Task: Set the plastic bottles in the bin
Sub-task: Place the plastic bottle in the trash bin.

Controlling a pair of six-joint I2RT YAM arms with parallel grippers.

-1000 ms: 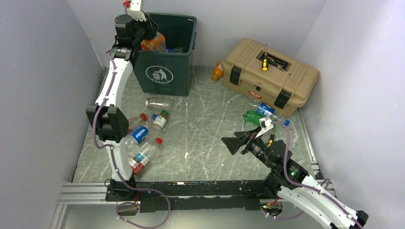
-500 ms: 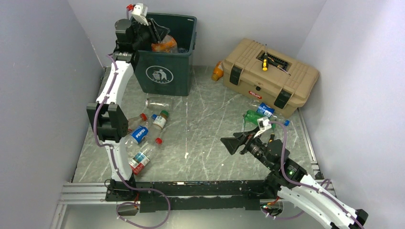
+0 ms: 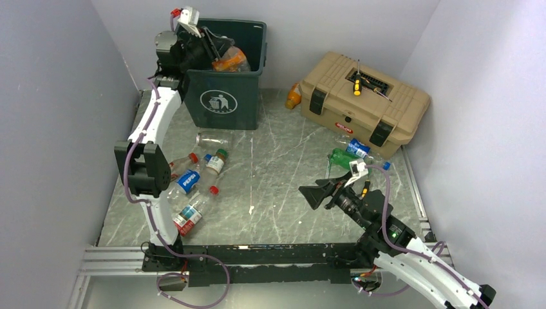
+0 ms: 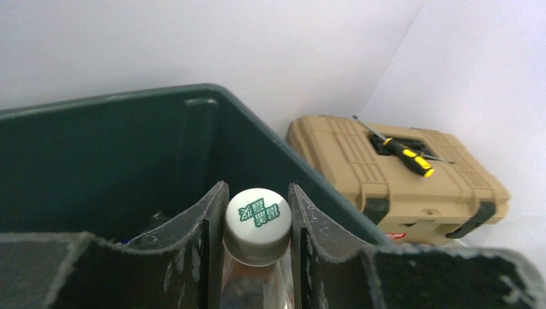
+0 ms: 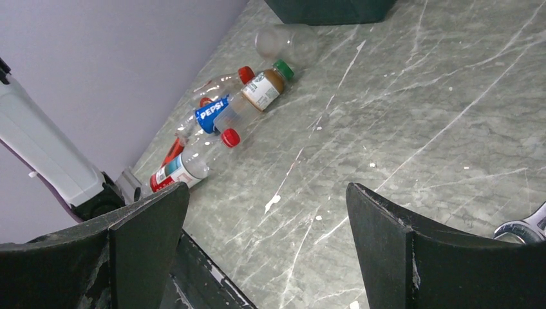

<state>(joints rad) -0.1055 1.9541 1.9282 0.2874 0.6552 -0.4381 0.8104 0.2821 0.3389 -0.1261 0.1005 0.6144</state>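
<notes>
Obs: left end effector (image 4: 257,196) is clamping a white-capped orange-labelled bottle (image 3: 230,60) over the bin (image 3: 223,102) at 11 o'clock; right end effector (image 3: 313,193) is hovering wide open at 5 o'clock.

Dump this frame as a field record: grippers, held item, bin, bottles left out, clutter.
left gripper: shut on white-capped bottle, gripped near the cap, above the bin's opening
right gripper: open, empty, low over the table
bin: upright, back left
bottles left out: Pepsi bottle in a cluster at the table's left side; green bottle in front of the toolbox; orange bottle at its left end
clutter: screwdriver on the toolbox lid
</notes>
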